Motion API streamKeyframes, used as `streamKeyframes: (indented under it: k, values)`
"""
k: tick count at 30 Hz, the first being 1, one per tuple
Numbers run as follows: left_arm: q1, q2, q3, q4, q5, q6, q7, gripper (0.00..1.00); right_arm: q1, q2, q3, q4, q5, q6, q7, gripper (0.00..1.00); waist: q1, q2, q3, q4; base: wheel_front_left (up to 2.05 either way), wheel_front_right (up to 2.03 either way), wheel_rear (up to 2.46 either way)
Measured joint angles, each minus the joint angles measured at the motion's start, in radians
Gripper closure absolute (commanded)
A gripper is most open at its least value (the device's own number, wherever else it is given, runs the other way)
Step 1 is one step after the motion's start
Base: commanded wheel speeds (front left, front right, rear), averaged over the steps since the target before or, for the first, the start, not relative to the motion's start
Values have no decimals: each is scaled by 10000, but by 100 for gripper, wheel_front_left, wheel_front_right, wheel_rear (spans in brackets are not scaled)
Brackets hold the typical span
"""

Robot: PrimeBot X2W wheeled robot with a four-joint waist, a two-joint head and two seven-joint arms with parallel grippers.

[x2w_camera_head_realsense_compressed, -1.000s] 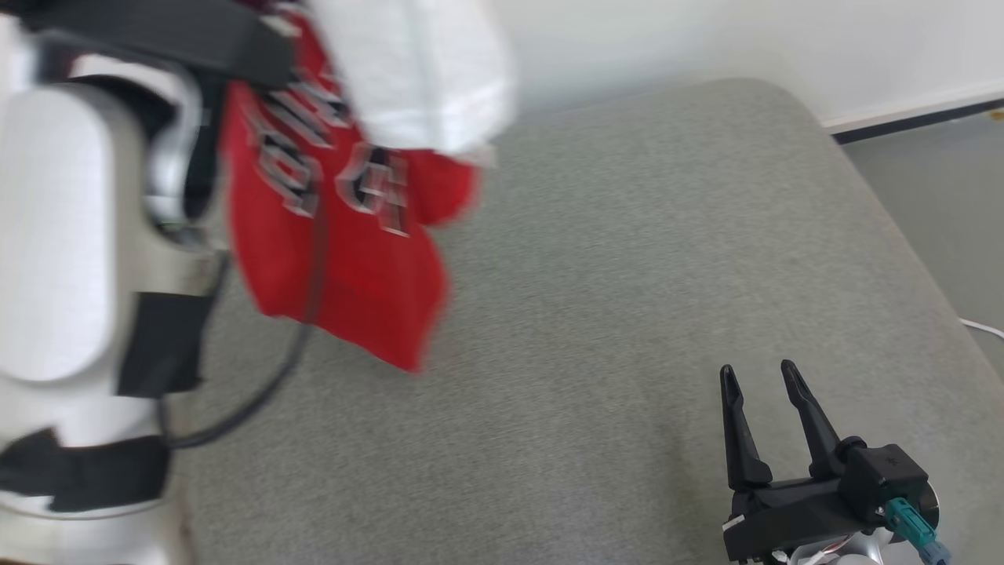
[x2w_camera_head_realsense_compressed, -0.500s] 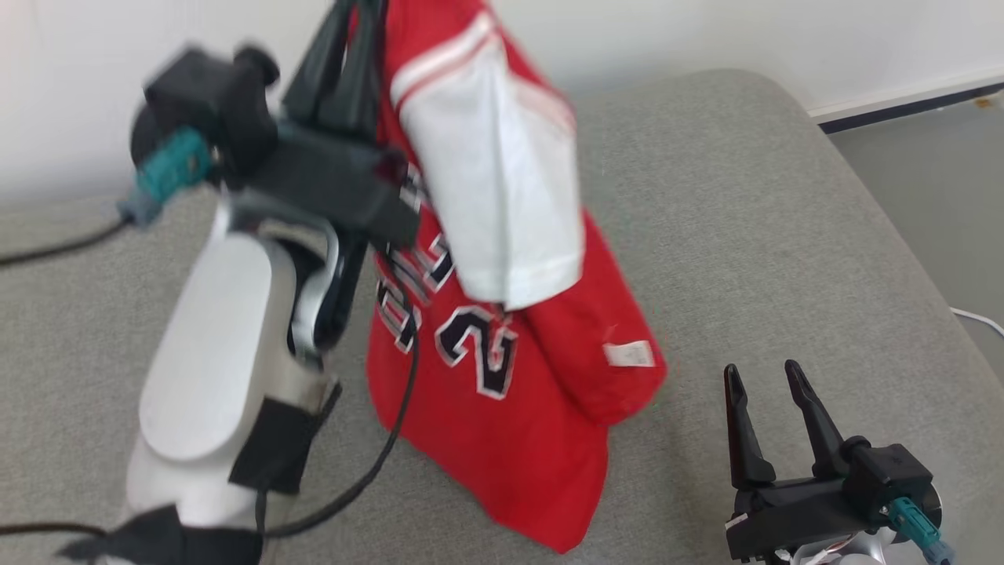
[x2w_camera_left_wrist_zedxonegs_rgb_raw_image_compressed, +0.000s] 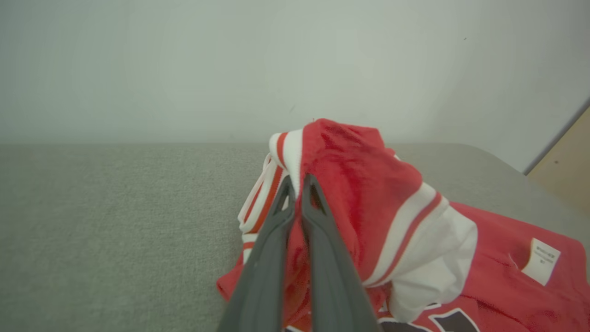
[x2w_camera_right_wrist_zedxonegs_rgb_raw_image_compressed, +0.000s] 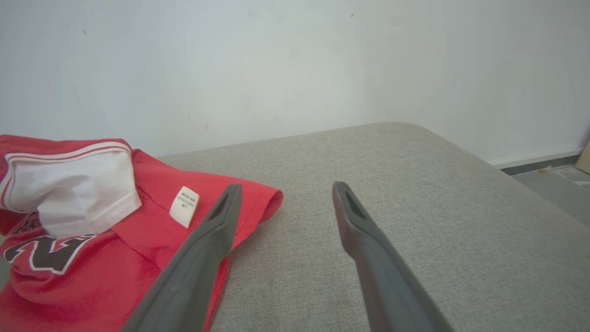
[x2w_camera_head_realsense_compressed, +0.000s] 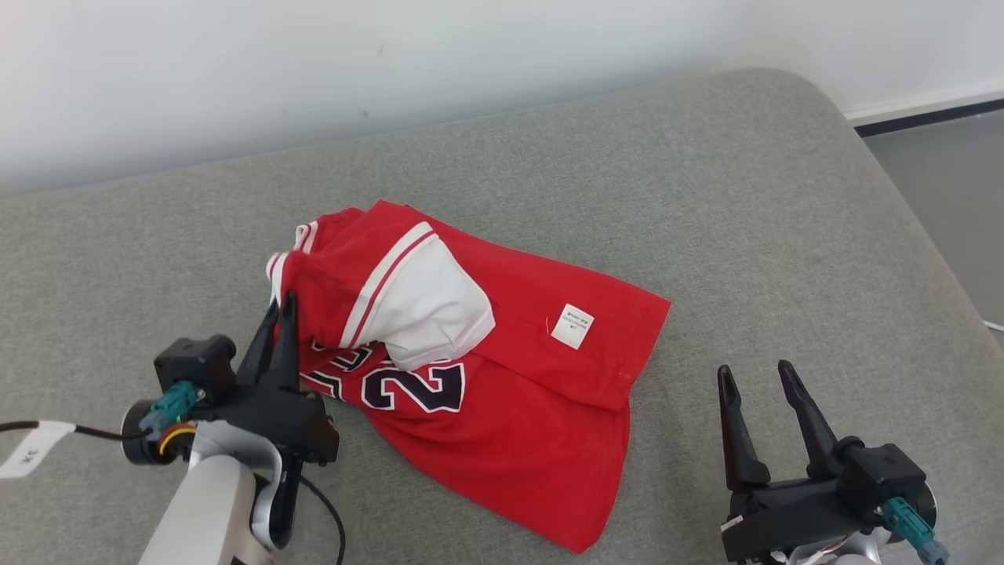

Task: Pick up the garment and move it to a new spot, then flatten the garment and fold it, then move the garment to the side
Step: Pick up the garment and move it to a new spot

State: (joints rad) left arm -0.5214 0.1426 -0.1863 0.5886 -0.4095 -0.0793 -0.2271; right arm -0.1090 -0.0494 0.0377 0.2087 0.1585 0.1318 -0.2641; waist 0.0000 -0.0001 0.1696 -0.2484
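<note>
Over left, the left end effector (x2w_camera_head_realsense_compressed: pixel 284 308) is clamped on the bunched shoulder of the jersey (x2w_camera_head_realsense_compressed: pixel 510 392), which lies rumpled mid-cushion (x2w_camera_head_realsense_compressed: pixel 745 196). It looks soft, light and limp, best taken by its hem corners. Near the hem, the right end effector (x2w_camera_head_realsense_compressed: pixel 757 375) stands apart, empty.

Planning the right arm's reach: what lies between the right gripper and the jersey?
Bare cushion between right gripper and jersey, seen in head view.
</note>
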Motion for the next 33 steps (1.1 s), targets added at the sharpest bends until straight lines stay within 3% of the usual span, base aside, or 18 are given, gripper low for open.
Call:
streamKeyframes:
  k: [4, 5, 6, 7, 16, 28, 33]
  values:
    - [96, -13, 42, 623, 15, -42, -201, 100, 90, -2, -8, 23, -4, 0, 0, 0, 0, 0, -107, 131, 0, 0, 0]
    - [97, -40, 73, 677, 17, -40, -240, 72, 92, -2, -17, 25, -12, 0, 0, 0, 0, 0, -139, 170, 0, 0, 0]
    - [99, -63, 121, 681, 19, -42, -282, 19, 102, 0, -25, 25, -19, 0, 0, 0, 0, 0, -172, 213, 0, 0, 0]
    - [99, -94, 165, 640, 21, -48, -305, 0, 118, -2, -46, 25, -35, 0, 0, 0, 0, 0, -208, 256, 0, 0, 0]
    - [941, -391, 857, -1250, 518, -136, -353, 0, 310, 0, -86, -40, -90, 0, 0, 0, 0, 0, -491, 709, 0, 0, 0]
    - [2924, -606, 1649, -3661, 2031, -134, -353, 0, 524, -6, -184, -222, -105, 0, 0, 0, -1, 0, -856, 1021, 0, 0, 0]
    - [3780, -660, 1860, -4125, 2470, -184, -355, 0, 782, -2, -265, -257, -107, 0, 0, 0, -1, 0, -1076, 1116, 0, 0, 0]
